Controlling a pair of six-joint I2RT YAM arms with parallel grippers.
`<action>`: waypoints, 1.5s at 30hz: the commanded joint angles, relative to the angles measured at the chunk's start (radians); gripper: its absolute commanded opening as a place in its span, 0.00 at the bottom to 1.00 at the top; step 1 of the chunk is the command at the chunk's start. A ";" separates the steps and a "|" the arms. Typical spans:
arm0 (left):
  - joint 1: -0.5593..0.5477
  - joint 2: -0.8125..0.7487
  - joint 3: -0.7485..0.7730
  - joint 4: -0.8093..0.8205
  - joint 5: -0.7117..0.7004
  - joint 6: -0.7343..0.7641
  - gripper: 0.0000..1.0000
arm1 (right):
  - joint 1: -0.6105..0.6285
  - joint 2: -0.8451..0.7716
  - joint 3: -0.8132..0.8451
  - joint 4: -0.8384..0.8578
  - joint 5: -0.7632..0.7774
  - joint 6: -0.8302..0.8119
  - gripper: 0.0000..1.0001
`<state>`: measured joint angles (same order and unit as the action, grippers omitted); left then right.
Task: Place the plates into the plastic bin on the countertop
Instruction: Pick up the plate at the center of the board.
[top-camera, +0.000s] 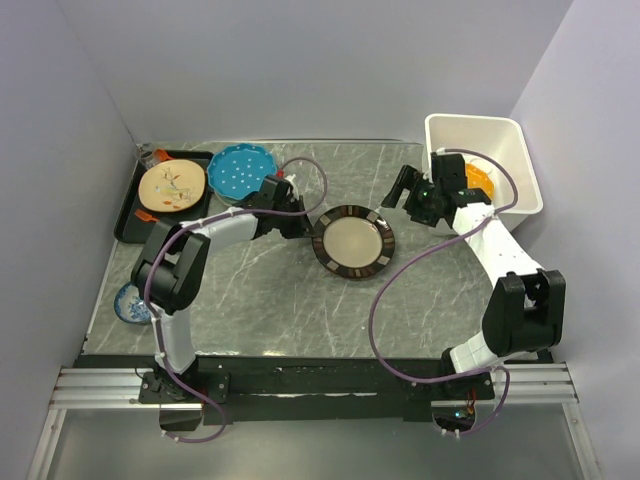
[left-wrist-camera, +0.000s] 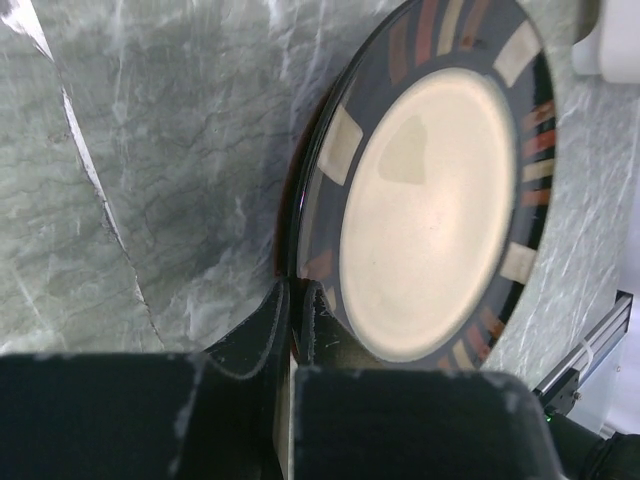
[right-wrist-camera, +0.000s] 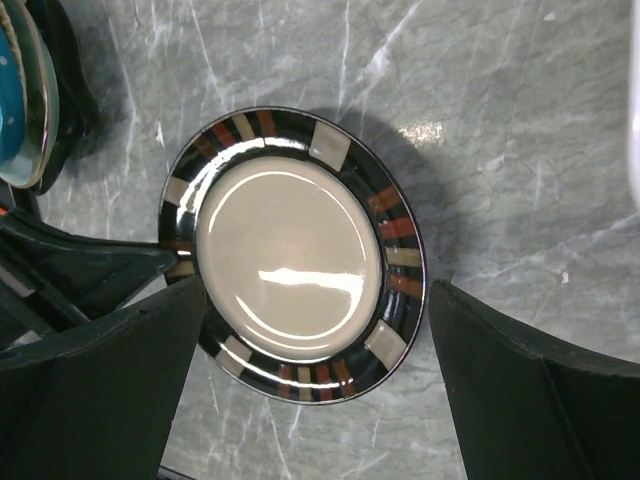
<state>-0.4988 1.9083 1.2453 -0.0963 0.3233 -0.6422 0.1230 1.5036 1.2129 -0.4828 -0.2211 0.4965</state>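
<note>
the left gripper (top-camera: 306, 228) is clenched on the striped plate (top-camera: 353, 242) at its 9 o'clock rim, mid-countertop (top-camera: 300, 310). the white bin (top-camera: 520, 150) lies at 2 o'clock from the plate. the right gripper (top-camera: 410, 195), between plate and bin, hangs released, holding nothing.

Open table (top-camera: 290, 310) along the near edge; left arm (top-camera: 225, 228) blocks the left side of the striped plate (top-camera: 353, 242), right arm (top-camera: 490, 245) fronts the far-right corner bin (top-camera: 470, 120).
</note>
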 joint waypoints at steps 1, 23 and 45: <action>-0.007 -0.090 -0.007 0.013 -0.007 0.032 0.01 | 0.006 -0.036 -0.036 0.072 -0.050 -0.012 0.99; 0.124 -0.190 -0.185 0.314 0.316 -0.125 0.01 | 0.007 -0.011 -0.156 0.188 -0.236 0.010 0.96; 0.243 -0.230 -0.274 0.400 0.407 -0.192 0.01 | 0.015 0.081 -0.205 0.299 -0.385 0.037 0.92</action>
<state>-0.2638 1.7374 0.9680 0.2276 0.6754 -0.8261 0.1268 1.5585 1.0077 -0.2398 -0.5671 0.5304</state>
